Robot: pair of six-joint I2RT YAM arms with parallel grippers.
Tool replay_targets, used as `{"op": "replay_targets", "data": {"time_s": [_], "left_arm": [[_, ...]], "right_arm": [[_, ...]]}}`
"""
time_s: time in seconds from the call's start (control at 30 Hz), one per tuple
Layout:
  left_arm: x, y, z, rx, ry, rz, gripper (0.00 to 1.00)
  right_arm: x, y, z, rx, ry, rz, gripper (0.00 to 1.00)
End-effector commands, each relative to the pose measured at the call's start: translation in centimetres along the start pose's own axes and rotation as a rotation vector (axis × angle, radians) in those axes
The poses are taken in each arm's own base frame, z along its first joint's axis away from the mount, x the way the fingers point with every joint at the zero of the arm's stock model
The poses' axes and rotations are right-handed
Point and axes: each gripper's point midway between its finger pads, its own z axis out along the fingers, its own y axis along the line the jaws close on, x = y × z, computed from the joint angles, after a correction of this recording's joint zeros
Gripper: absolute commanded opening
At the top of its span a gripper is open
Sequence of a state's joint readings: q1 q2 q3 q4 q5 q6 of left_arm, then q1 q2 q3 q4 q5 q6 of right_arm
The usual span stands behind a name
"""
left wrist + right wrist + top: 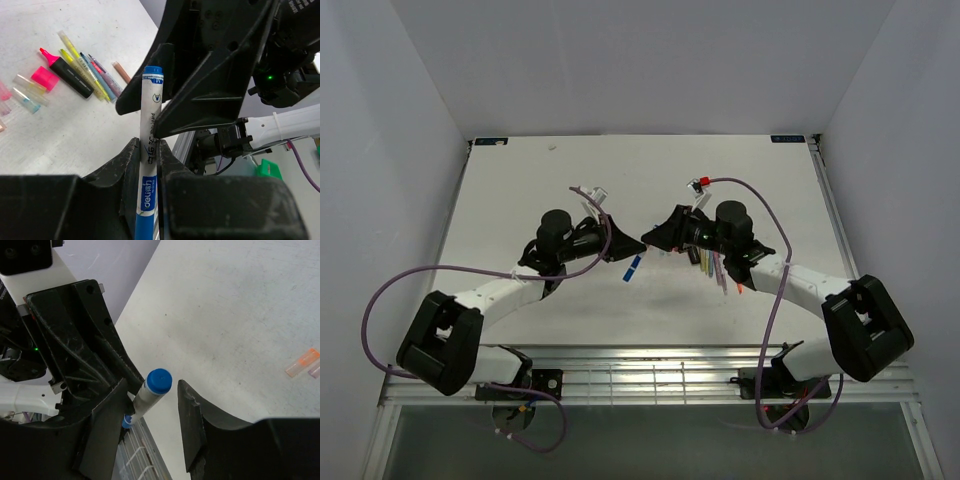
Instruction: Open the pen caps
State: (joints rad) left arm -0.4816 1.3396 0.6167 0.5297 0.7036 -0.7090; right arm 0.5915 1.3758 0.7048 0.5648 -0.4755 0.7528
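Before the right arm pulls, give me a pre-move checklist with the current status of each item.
1. Blue-and-white marker clamped in left gripper: ok.
2. Blue cap on the marker, pointing toward the right arm: not ok, it points away.
3. Cap sits between the jaws of the right gripper: not ok, the marker's rear end does.
4. Both right fingers touching the cap: not ok, neither finger touches it.
5. Other pens lying on the table, away from both grippers: ok.
6. Left grip firm enough to resist a pull: cannot tell.
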Motion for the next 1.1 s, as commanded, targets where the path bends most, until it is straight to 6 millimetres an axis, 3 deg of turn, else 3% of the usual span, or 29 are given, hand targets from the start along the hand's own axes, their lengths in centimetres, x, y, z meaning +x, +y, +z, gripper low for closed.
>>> {"op": "replay_targets", "data": {"time_s": [0.0, 0.1, 0.2, 0.27, 0.4, 0.5, 0.77, 1.07], "left_arm": [[-0.5, -2.0, -0.5, 0.05, -0.025, 0.034, 0.0], [-0.4, -2.4, -0.7, 0.059, -0.027, 0.035, 0.0], [-0.4, -2.7, -0.9, 0.067, -0.032, 0.043, 0.0], [-0.5, -2.9, -1.0, 0.074, -0.034, 0.059, 0.02], [-0.5, -2.2, -1.8, 0.019, -0.078, 0.095, 0.31], [-0.1, -1.7, -2.3, -0.009, -0.085, 0.102, 0.4], [1.5, -1.8, -3.3, 0.0, -0.066, 0.128, 0.47], [5.0, -1.9, -2.8, 0.035, 0.034, 0.112, 0.47]], "right_arm": [[-0.9, 1.0, 0.5, -0.045, -0.048, -0.008, 0.5], [-0.9, 1.2, 0.9, -0.061, -0.039, 0.002, 0.43], [-0.6, 1.3, 1.2, -0.079, -0.031, 0.013, 0.09], [-0.5, 1.2, 1.1, -0.071, -0.035, 0.018, 0.08], [-0.8, 1.4, 0.5, -0.05, -0.047, 0.021, 0.08], [-1.3, 1.6, 0.0, -0.033, -0.05, 0.008, 0.08], [-1.9, 1.3, -0.9, 0.025, -0.058, -0.022, 0.08], [-3.0, 2.6, -1.0, -0.006, -0.07, -0.034, 0.08]]}}
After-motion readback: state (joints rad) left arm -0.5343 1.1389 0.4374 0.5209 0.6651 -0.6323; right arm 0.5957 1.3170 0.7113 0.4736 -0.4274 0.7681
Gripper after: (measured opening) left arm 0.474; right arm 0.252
